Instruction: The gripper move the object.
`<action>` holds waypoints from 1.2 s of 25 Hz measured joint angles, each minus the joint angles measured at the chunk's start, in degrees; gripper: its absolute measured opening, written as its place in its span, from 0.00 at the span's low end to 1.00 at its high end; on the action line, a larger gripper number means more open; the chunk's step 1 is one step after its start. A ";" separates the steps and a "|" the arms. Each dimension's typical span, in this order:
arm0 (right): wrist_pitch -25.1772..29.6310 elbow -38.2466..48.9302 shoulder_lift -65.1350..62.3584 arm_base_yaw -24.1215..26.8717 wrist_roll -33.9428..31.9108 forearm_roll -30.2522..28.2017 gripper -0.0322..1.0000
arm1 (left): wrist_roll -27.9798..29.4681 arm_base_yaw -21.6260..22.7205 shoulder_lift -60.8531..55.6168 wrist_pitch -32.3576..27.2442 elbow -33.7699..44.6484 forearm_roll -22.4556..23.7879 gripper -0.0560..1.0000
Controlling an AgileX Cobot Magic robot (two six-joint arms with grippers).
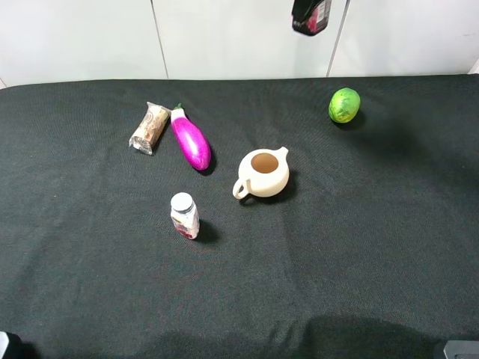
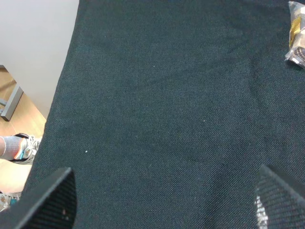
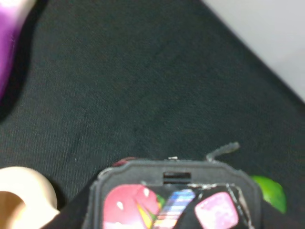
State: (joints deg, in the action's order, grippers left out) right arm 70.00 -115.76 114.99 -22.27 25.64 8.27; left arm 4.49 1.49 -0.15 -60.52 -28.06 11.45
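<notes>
The object (image 1: pixel 310 16), a small black tin with red-pink markings, hangs in the air above the table's far edge, right of centre. In the right wrist view it fills the lower part of the picture (image 3: pixel 171 200), held close to the camera. My right gripper (image 3: pixel 167 222) is shut on it; its fingers are mostly hidden by the tin. My left gripper (image 2: pixel 162 205) is open and empty over bare black cloth near the table's left edge, with its two fingertips (image 2: pixel 50 202) far apart.
On the black cloth (image 1: pixel 359 247) lie a wrapped snack (image 1: pixel 150 128), a purple eggplant (image 1: pixel 191 140), a cream teapot (image 1: pixel 263 173), a white-capped bottle (image 1: pixel 184 215) and a green fruit (image 1: pixel 344 105). The table's left edge (image 2: pixel 62 90) drops to the floor.
</notes>
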 joint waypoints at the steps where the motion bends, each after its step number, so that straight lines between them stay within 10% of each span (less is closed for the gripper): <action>1: 0.26 0.00 -0.66 0.43 -0.42 -0.05 0.36 | 0.00 0.00 0.00 0.00 0.00 0.00 0.80; 10: -0.55 10.74 -10.76 5.42 -1.72 -0.11 0.36 | 0.00 0.00 0.00 0.00 0.00 0.00 0.80; 30: -25.79 56.92 -40.60 10.08 -5.85 1.44 0.36 | 0.00 0.00 0.00 0.00 0.00 0.00 0.80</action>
State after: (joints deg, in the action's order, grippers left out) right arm 44.21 -58.84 74.40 -12.18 19.79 9.71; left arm 4.49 1.49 -0.15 -60.52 -28.06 11.45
